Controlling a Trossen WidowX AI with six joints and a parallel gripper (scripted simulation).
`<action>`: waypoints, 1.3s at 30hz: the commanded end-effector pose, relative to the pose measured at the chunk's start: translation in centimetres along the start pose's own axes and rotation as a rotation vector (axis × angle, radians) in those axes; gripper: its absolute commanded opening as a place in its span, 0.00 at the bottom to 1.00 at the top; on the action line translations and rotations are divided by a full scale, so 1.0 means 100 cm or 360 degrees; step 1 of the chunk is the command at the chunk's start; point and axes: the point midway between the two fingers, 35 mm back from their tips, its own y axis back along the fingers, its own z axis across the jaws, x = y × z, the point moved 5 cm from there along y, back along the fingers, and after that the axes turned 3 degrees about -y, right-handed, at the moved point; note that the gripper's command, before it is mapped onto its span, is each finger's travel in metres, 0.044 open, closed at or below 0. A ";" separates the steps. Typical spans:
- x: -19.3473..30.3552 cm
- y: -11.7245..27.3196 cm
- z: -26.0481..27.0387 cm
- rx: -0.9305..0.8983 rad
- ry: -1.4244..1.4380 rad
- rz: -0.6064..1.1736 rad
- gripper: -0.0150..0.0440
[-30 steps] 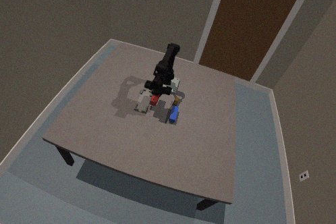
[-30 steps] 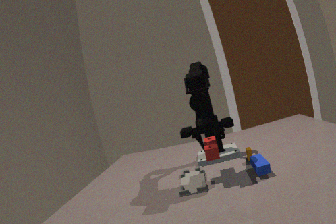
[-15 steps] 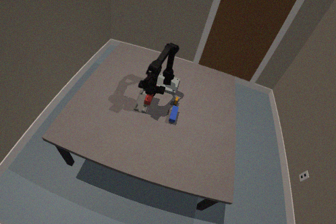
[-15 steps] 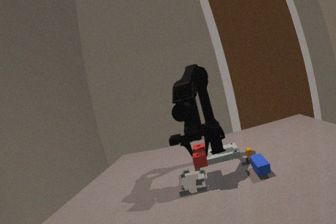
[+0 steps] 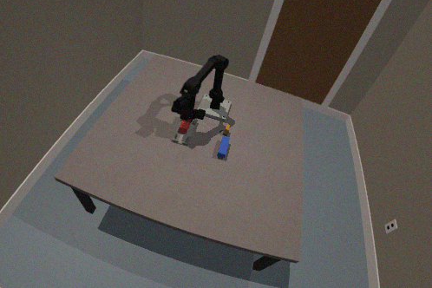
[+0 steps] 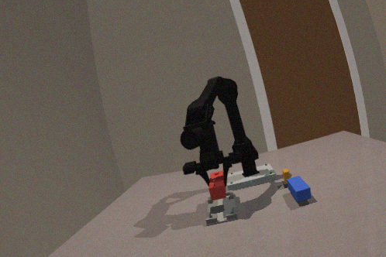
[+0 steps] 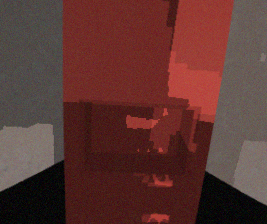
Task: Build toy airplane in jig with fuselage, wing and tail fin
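My gripper (image 5: 186,121) (image 6: 217,183) (image 7: 134,167) is shut on the red fuselage (image 5: 184,127) (image 6: 218,193) (image 7: 116,50), one finger on each side. The fuselage is held just above the pale grey cradle (image 5: 180,139) (image 6: 232,217), over its rear and middle part; whether it touches the cradle cannot be told. In the wrist view the fuselage fills the middle, with a rectangular socket facing the camera. The blue wing (image 5: 224,147) (image 6: 299,188) lies to the right of the cradle. The small orange tail fin (image 5: 227,127) (image 6: 286,176) is just behind the wing.
The arm's white base plate (image 5: 211,114) (image 6: 252,180) is behind the cradle on the table (image 5: 173,180) (image 6: 163,234). The wing and fin are near its right end. The arm arches over from the base, and its shadow falls around the cradle.
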 end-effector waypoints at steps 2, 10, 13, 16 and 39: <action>0.006 -0.006 -0.012 0.0007 0.0015 0.0003 0.25; 0.008 -0.008 -0.016 0.0008 0.0019 0.0004 0.48; 0.008 -0.008 -0.016 0.0008 0.0019 0.0004 0.59; 0.008 -0.008 -0.016 0.0008 0.0019 0.0004 0.59; 0.007 -0.035 -0.017 0.0008 0.0019 0.0004 0.59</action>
